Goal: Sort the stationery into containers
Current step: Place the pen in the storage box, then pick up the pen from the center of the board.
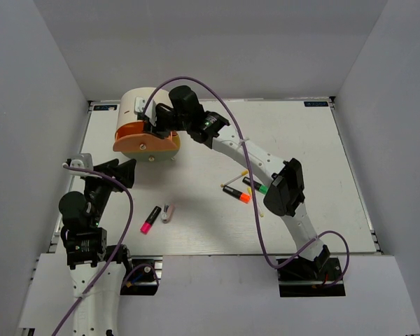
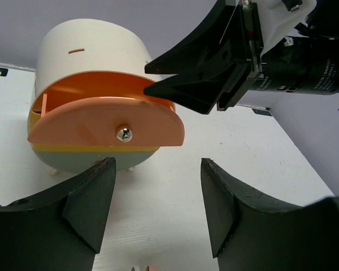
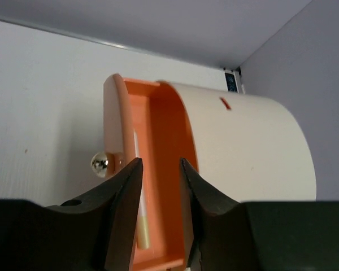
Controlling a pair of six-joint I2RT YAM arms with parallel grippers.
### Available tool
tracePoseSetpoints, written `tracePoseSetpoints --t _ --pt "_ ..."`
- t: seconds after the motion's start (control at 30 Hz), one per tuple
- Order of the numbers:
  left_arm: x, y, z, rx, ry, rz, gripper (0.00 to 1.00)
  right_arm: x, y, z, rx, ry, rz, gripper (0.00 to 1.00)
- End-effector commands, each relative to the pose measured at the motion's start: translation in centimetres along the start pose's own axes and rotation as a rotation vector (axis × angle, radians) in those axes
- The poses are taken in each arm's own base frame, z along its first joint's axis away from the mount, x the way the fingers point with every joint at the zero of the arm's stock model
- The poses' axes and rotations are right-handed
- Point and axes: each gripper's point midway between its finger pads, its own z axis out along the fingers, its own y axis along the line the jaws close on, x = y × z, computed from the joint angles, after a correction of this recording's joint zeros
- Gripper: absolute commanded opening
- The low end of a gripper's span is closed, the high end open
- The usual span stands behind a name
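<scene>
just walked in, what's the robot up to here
The right gripper hangs slightly open over the pulled-out orange drawer of the cream box; a cream stick lies inside it. The left gripper is open and empty, facing the box. A pink highlighter, an orange highlighter, a green highlighter and a white-pink piece lie unsorted on the table.

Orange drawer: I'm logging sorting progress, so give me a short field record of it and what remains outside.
orange drawer: pulled out of the cream box
inside: one cream stick
right gripper: over the drawer, slightly open, empty
left gripper: open, empty, facing the drawer
on table: pink-capped highlighter, orange-capped highlighter, green-capped highlighter, white-pink piece
</scene>
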Motion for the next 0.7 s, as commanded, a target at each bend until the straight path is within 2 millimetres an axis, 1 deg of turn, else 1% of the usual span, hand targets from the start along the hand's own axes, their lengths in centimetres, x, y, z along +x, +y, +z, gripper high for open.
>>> tracePoseSetpoints --t 0.0,0.03,0.07,0.1,0.17,0.2,0.23,0.27,0.3,0.33,0.37,0.4,0.43,0.47,0.5,0.53,0.57,0.6,0.63,0.67 --pt "0.6 0.1 0.2 0.010 0.015 -0.003 0.71 -5.7 -2.8 -5.1 0.107 -0.067 -0.010 0.38" --pt "0.6 0.2 0.4 0.009 0.016 -0.004 0.70 -5.6 -3.2 -5.8 0.132 -0.053 0.008 0.33" --pt "0.7 0.0 0.3 0.021 0.021 -0.004 0.70 -7.3 -4.2 -8.2 0.171 -0.071 -0.004 0.30" --pt "0.9 -0.1 0.5 0.027 0.033 -0.007 0.68 -5.1 -3.3 -8.1 0.162 -0.019 0.028 0.24" --pt "1.1 -0.1 0.6 0.034 0.045 -0.011 0.64 -4.0 -3.9 -9.5 0.201 0.015 0.049 0.16" --pt "1.2 -0.3 0.7 0.047 0.049 -0.010 0.53 -2.9 -2.7 -11.1 0.201 0.050 0.070 0.13" --pt "1.3 -0.6 0.7 0.064 0.056 -0.011 0.46 -2.2 -2.9 -12.0 0.229 0.071 0.078 0.09" --pt "1.5 -0.5 0.8 0.061 0.064 -0.014 0.39 -0.8 -1.8 -13.2 0.228 0.103 0.095 0.07" --pt "1.4 -0.8 0.8 0.079 0.063 -0.011 0.33 -1.7 -2.2 -15.1 0.262 0.086 0.077 0.07" --pt "1.5 -1.0 0.8 0.094 0.069 -0.011 0.25 0.0 -1.6 -16.5 0.283 0.126 0.092 0.07" --pt "1.5 -1.0 0.9 0.094 0.069 -0.011 0.22 2.5 0.0 -16.7 0.260 0.176 0.117 0.07" --pt "1.5 -1.1 0.9 0.104 0.073 -0.011 0.20 3.8 -0.3 -17.9 0.282 0.207 0.139 0.07" --pt "1.8 -1.1 1.0 0.108 0.085 -0.016 0.20 3.4 -0.1 -19.5 0.301 0.208 0.141 0.09" --pt "1.8 -1.1 1.0 0.108 0.086 -0.016 0.20 6.8 1.9 -19.7 0.268 0.279 0.179 0.17" --pt "1.9 -1.3 1.0 0.118 0.090 -0.016 0.20 8.7 2.7 -20.7 0.252 0.339 0.210 0.24" --pt "1.9 -1.4 1.1 0.129 0.094 -0.016 0.27 11.1 4.8 -21.3 0.218 0.392 0.237 0.31" --pt "2.2 -1.4 1.2 0.134 0.107 -0.021 0.33 12.4 5.7 -21.8 0.192 0.434 0.240 0.39" --pt "2.2 -1.4 1.3 0.134 0.107 -0.021 0.42 13.8 6.2 -22.4 0.186 0.473 0.261 0.42" --pt "2.4 -1.5 1.3 0.141 0.119 -0.025 0.50 15.7 7.9 -22.7 0.145 0.515 0.287 0.44" --pt "2.6 -1.3 1.5 0.138 0.126 -0.029 0.62 17.2 8.8 -23.1 0.114 0.550 0.293 0.46"
